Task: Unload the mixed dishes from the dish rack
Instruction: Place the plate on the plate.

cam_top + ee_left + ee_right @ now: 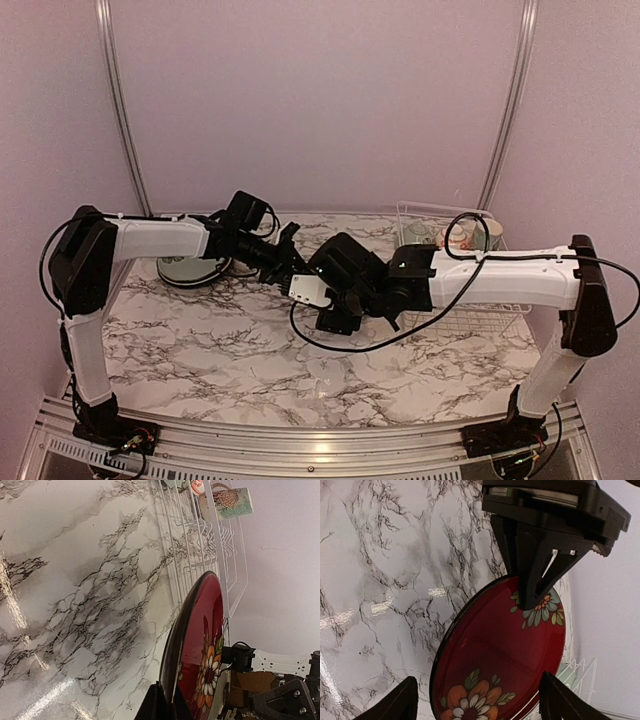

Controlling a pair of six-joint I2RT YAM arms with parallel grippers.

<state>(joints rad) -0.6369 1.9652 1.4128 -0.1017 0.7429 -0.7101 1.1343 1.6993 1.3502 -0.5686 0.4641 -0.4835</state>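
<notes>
Right tool spread wide, fingers flanking red plate over table. Left tool clamped on plate's far rim. Left wrist shows rack beyond, with mug inside.

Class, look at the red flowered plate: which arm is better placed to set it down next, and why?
Left. The left tool is clamped on the rim of the red plate, and the unloaded plates lie on its side. The right tool stands open around the plate.
</notes>
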